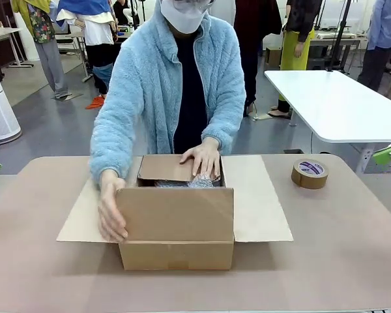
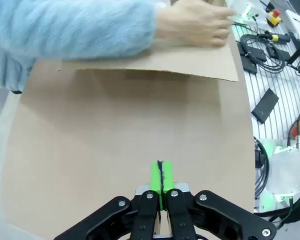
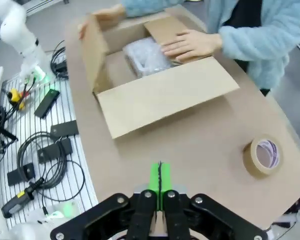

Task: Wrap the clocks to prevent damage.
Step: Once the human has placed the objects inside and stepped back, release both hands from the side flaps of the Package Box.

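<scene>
A tan table [image 1: 352, 248] spans the front view, and a person in a fluffy light-blue jacket [image 1: 176, 85] leans over it from the far side. In the middle stands an open cardboard box [image 1: 176, 225]. Its two side flaps lie flat outward and its near flap stands upright. One hand [image 1: 111, 212] grips that near flap's edge. The other hand [image 1: 202, 156] presses the far flap down over the opening.

Inside the box, partly under that flap and hand, lies a bubble-wrapped bundle [image 3: 147, 56]. No clock can be made out through the wrap, and part of the box's bare inside shows beside the bundle.

A roll of brown tape [image 1: 309, 173] lies flat on the table, well apart from the box.

The left gripper [image 2: 161, 175] hangs above bare tabletop, and the right gripper [image 3: 160, 175] hangs at the right edge of the front view. Each has its green pads pressed together on nothing.
</scene>
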Action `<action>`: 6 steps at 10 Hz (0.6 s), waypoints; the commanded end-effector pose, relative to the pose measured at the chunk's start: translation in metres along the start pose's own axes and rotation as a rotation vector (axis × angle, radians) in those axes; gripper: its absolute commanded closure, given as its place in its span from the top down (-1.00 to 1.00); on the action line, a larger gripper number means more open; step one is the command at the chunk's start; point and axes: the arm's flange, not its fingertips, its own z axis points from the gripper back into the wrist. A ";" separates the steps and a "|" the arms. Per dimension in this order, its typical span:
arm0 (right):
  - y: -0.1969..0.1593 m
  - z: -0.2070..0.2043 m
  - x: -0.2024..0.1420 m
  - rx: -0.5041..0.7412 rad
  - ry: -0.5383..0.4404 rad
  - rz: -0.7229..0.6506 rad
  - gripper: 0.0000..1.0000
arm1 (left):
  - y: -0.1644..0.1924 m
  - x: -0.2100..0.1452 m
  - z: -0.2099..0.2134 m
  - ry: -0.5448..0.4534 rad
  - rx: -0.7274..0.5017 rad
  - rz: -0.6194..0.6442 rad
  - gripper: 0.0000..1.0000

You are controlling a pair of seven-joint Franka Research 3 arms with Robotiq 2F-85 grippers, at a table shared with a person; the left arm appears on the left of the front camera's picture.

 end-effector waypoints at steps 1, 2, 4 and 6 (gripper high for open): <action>0.026 -0.028 -0.015 0.067 0.054 0.060 -0.98 | 0.004 0.003 0.003 -0.006 -0.014 -0.039 -0.99; 0.023 -0.032 -0.009 0.095 0.114 0.070 -0.98 | 0.003 0.007 0.006 -0.002 -0.010 -0.053 -0.99; 0.004 -0.004 0.000 0.036 0.014 0.033 -0.98 | 0.000 0.001 0.001 0.000 -0.007 -0.006 -0.99; 0.004 -0.004 0.000 0.036 0.014 0.033 -0.98 | 0.000 0.001 0.001 0.000 -0.007 -0.006 -0.99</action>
